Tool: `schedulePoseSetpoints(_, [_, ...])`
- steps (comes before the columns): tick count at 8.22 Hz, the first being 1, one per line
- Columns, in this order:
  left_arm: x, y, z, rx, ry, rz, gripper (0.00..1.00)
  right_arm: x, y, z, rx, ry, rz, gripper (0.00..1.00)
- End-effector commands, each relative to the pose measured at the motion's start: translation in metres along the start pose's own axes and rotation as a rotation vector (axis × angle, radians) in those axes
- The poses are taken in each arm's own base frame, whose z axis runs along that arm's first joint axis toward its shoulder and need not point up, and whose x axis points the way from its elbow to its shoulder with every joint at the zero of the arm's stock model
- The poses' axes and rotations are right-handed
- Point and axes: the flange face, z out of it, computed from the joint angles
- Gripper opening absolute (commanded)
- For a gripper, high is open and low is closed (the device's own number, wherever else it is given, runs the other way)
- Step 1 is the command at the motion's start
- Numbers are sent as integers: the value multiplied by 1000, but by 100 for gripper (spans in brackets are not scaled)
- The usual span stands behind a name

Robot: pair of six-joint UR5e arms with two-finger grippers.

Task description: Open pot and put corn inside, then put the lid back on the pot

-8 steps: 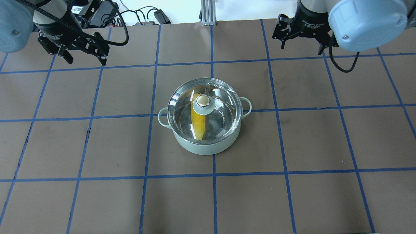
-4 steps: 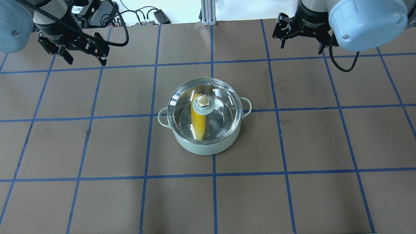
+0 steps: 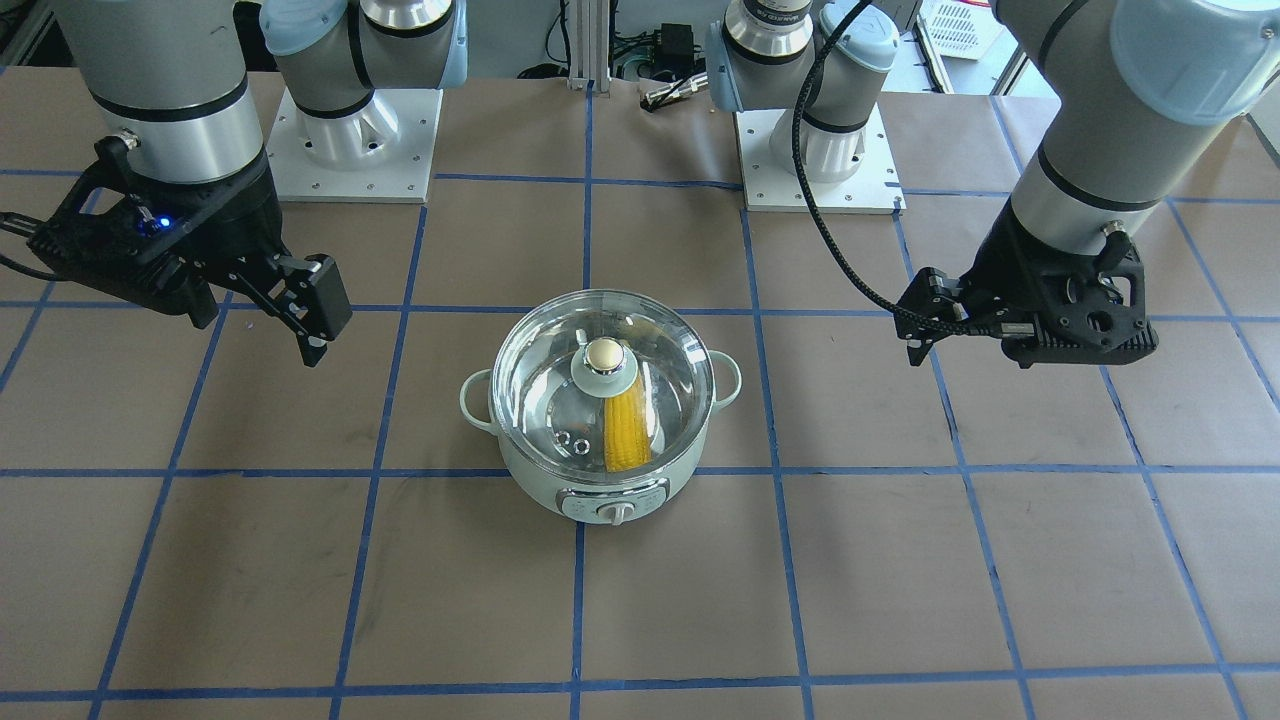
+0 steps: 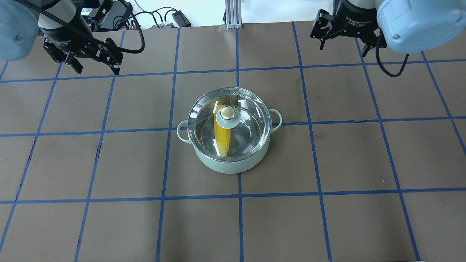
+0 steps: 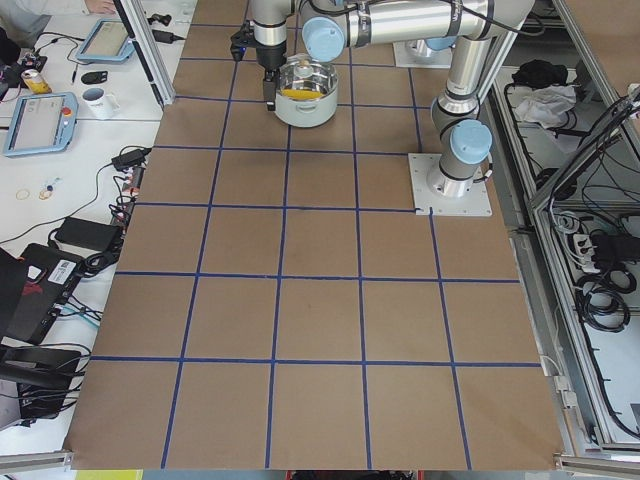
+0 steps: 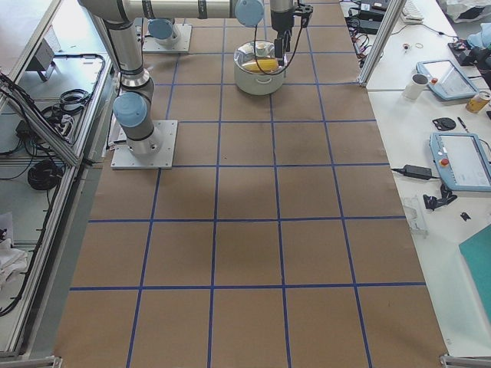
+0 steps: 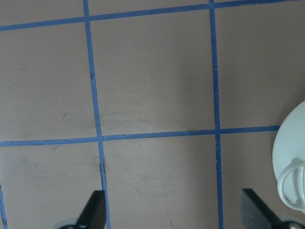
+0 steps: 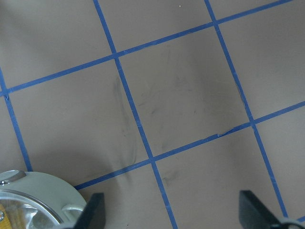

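Lid (image 4: 247, 125) on pot (image 4: 233, 165), corn (image 4: 222, 136) inside. Left gripper (image 4: 97, 67), right gripper (image 4: 346, 44): fingers spread, empty, well clear. Likely risk: a stray arm sweep nudging lid askew.

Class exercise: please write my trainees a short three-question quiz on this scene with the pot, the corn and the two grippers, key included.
1. True or false: the corn lies inside the pot, under the lid.
2. What does the left gripper hold? A the lid; B the corn; C nothing.
3. Fill in: the right gripper is ____ (open or shut).
Key: 1 true; 2 C; 3 open.
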Motion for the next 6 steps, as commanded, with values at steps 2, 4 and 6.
schedulePoseSetpoints(2, [0, 1, 2, -5, 0, 1, 100, 2, 9, -19, -17, -101, -19, 100])
schedulePoseSetpoints(4, [0, 1, 2, -3, 0, 1, 100, 3, 17, -13, -78, -85, -134, 100])
schedulePoseSetpoints(6, [0, 2, 1, -2, 1, 1, 100, 3, 17, -11, -84, -83, -136, 100])
